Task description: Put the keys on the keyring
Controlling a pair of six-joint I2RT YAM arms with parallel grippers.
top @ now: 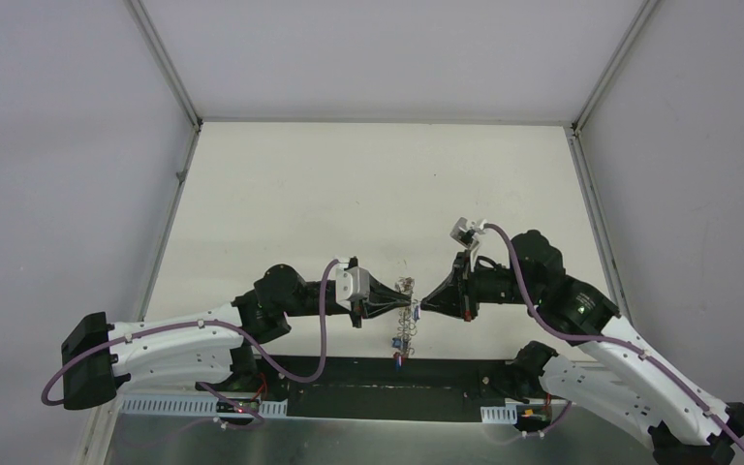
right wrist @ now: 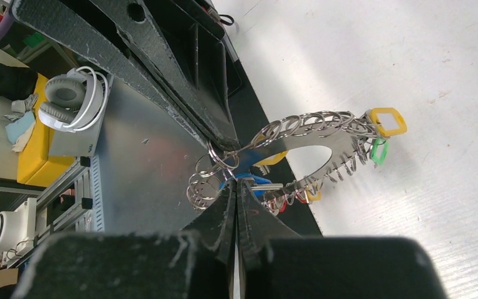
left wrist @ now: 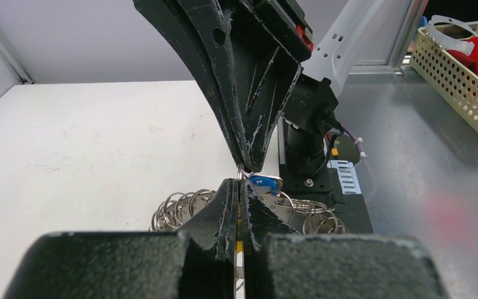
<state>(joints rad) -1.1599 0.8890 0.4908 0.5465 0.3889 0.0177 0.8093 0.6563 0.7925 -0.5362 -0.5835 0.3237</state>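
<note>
The white table (top: 349, 184) has grey walls (top: 58, 145) around it. Above its near edge, the left gripper (top: 414, 308) is squeezed tight on the keyring (top: 403, 334). The right gripper (top: 426, 302) is squeezed tight on a blue key (right wrist: 252, 181).

The white table (top: 368, 184) spread beyond and to either side of the left gripper (top: 409, 309) and right gripper (top: 428, 303), a black strip (top: 349, 373) and a grey metal plate (top: 368, 441) bordering it nearer than their tips, while whether the keyring (top: 403, 339) dangling below those tips touched the surface could not be told.
</note>
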